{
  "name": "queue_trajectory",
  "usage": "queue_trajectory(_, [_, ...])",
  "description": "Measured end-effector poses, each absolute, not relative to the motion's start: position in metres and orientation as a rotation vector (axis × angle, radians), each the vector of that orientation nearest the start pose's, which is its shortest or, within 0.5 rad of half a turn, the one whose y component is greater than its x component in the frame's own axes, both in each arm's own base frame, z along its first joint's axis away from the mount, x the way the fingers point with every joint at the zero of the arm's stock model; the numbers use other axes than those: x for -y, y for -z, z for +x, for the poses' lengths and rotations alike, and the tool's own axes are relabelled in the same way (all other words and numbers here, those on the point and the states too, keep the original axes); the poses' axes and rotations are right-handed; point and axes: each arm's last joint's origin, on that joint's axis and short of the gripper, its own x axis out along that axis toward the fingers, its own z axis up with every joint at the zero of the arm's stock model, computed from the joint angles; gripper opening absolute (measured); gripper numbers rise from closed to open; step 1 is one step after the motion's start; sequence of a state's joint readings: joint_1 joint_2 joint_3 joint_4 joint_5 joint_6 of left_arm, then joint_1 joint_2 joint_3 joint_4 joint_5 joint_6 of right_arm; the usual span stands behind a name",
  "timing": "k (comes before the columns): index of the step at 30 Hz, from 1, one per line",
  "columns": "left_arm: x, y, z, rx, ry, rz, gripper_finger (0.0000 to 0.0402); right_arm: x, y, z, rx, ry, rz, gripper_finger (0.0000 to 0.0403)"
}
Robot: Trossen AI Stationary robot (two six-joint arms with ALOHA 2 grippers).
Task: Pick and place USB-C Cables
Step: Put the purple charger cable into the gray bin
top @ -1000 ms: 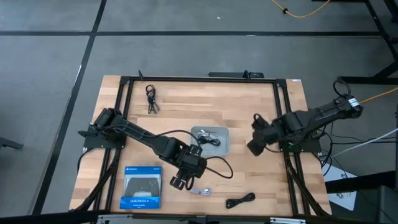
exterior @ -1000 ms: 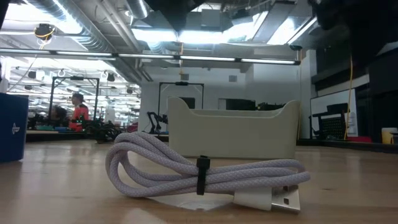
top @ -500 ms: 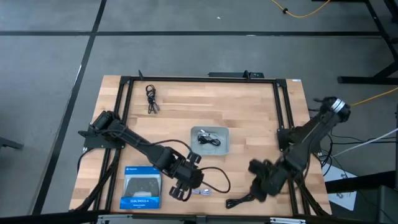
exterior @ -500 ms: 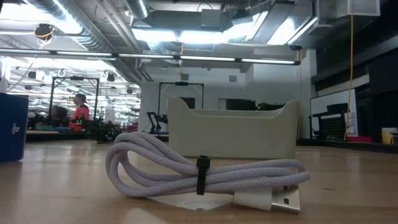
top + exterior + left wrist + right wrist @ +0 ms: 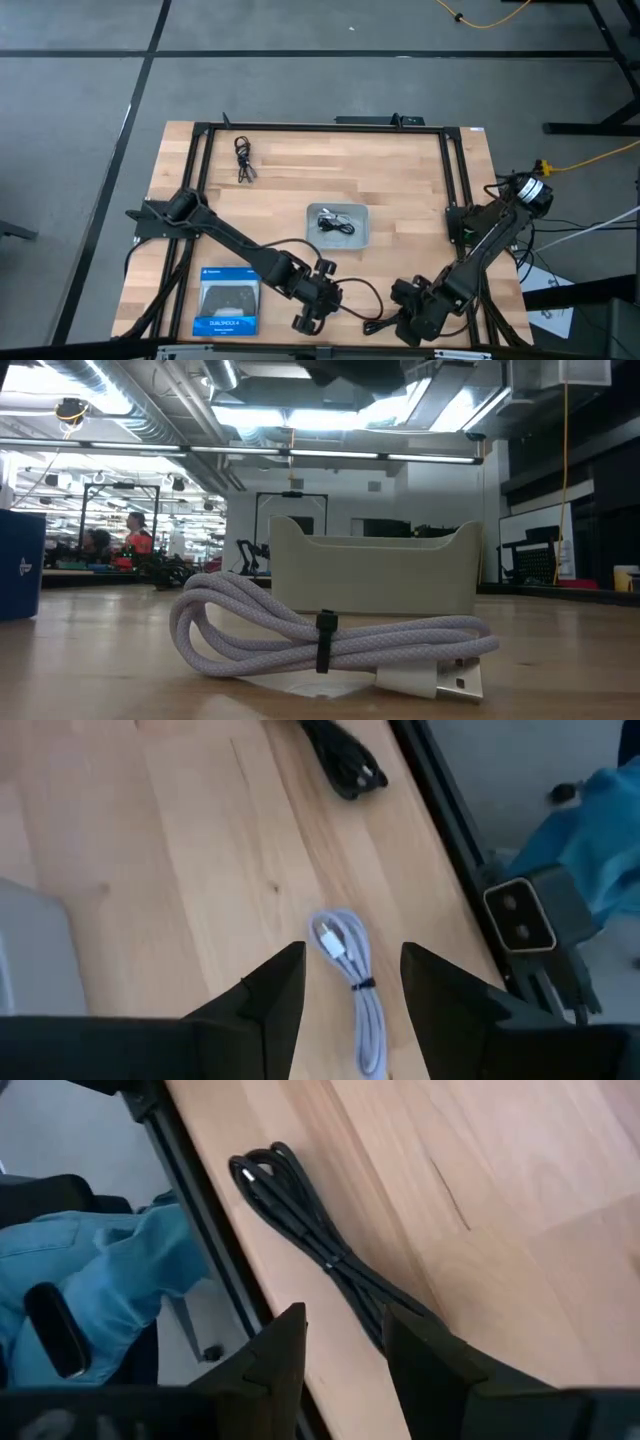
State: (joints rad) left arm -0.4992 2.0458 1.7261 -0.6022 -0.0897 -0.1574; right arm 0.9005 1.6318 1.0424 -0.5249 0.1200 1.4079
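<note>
Low view, foreground: a light grey braided USB-C cable (image 5: 330,635), coiled in long loops and cinched by a black tie, lies flat on the wooden table (image 5: 100,660) near its front edge. Above it the left gripper (image 5: 352,982) hovers, fingers apart, not touching. Just beside, the right gripper (image 5: 345,1342), fingers also apart, hangs over a black bundled cable (image 5: 320,1260) by the table's front rail. Mid-table, the grey tray (image 5: 362,238) holds coiled cables (image 5: 335,224). At the far left corner lies another black cable (image 5: 243,158).
</note>
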Motion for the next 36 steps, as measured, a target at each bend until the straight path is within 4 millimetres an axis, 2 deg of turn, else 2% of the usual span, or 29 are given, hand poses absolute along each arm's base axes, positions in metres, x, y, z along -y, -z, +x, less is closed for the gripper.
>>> queue_trajectory(5, [0.216,-0.224,0.402,-0.953,0.278,0.091,0.016,-0.243,-0.197,0.199,-1.186,0.131,0.666,0.0139])
queue_trajectory(13, [0.226,-0.168,0.408,-1.092,0.239,0.093,0.016,-0.239,-0.196,0.198,-1.185,0.165,0.64,0.0139])
queue_trajectory(21, [0.236,-0.147,0.404,-1.168,0.254,0.06,0.016,-0.239,-0.196,0.198,-1.184,0.165,0.639,0.0139])
queue_trajectory(24, [0.239,-0.143,0.402,-1.182,0.254,0.074,0.0152,-0.239,-0.196,0.198,-1.174,0.169,0.635,0.0139])
queue_trajectory(26, [0.24,-0.143,0.402,-1.174,0.236,0.09,0.0131,-0.239,-0.196,0.198,-1.173,0.169,0.635,0.0139])
queue_trajectory(31, [0.237,-0.145,0.403,-1.154,0.196,0.108,0.0024,-0.238,-0.196,0.198,-1.171,0.17,0.634,0.0139])
queue_trajectory(34, [0.236,-0.149,0.404,-1.163,0.185,0.115,0.0017,-0.238,-0.196,0.198,-1.171,0.17,0.634,0.0139])
queue_trajectory(36, [0.235,-0.162,0.405,-1.186,0.169,0.138,0.0016,-0.238,-0.196,0.198,-1.171,0.17,0.634,0.0139])
